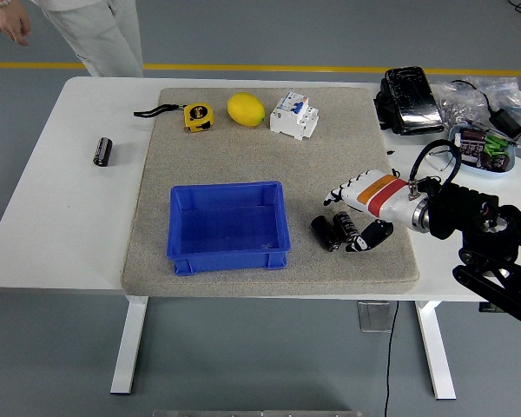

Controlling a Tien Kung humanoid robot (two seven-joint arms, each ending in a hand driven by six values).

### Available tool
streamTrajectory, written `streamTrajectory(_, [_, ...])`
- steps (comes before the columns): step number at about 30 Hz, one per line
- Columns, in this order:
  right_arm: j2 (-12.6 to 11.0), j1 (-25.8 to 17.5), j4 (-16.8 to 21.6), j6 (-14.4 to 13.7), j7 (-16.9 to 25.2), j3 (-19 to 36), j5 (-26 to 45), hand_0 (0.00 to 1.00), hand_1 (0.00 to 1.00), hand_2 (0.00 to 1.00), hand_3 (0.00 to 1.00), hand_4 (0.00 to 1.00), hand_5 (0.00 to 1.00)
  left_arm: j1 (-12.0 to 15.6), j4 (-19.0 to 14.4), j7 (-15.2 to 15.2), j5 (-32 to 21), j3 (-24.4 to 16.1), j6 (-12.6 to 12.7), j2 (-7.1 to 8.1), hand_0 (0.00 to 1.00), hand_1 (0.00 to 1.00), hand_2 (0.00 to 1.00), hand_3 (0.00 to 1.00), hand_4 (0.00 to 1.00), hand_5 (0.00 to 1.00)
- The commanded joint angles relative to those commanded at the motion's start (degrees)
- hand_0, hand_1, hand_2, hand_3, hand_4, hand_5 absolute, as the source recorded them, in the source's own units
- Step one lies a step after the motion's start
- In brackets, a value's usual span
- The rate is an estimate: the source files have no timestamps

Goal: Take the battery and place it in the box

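Bright colours on a grey felt mat (pixel 243 148)

Blue plastic box (pixel 227 228) at six o'clock; yellow lemon (pixel 246 109) and yellow-black tape measure (pixel 198 115) at twelve; white hand (pixel 358 215) banded orange and red.

Glossy blue plastic box (pixel 228 228) on rough grey mat (pixel 330 165).

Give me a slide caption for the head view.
Right hand open beside two batteries on the mat, blue box empty to their left.

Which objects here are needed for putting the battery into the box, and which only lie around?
Needed: black cylindrical battery nearest the right hand, open blue plastic box, right hand.
Lying around: yellow tape measure, yellow lemon, white circuit breaker, other battery on the mat, lone black cylinder.
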Motion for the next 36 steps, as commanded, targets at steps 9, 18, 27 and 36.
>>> streamTrajectory(9, [1.2,1.1,-3.4,-1.2,1.1,-1.7,0.4,0.672,0.671,0.696,0.759,0.969,0.357,-0.2,-0.1,0.1,0.3,-0.1,0.0,0.01,0.743,0.717,0.778,0.609,0.629,0.476])
streamTrajectory(18, [1.3,1.1,-5.7,-2.2,2.3,-2.5,0.3,0.619,0.643,0.677,0.662,0.908,0.344,-0.4,0.0,0.2,0.9,-0.5,0.0,-0.04,0.743,0.718,0.778,0.61,0.631,0.476])
streamTrajectory(27, [1.3,1.0,-6.3,-2.8,2.6,-2.6,0.2,0.583,0.623,0.646,0.612,0.855,0.32,-0.5,0.0,0.4,1.5,-0.9,0.0,-0.11,0.744,0.717,0.777,0.611,0.631,0.474])
streamTrajectory(36, [1.3,0.6,-6.9,-3.1,2.9,-2.6,0.4,0.545,0.577,0.595,0.573,0.801,0.283,-0.6,0.1,0.6,2.0,-1.3,-0.1,-0.21,0.744,0.717,0.776,0.61,0.632,0.473])
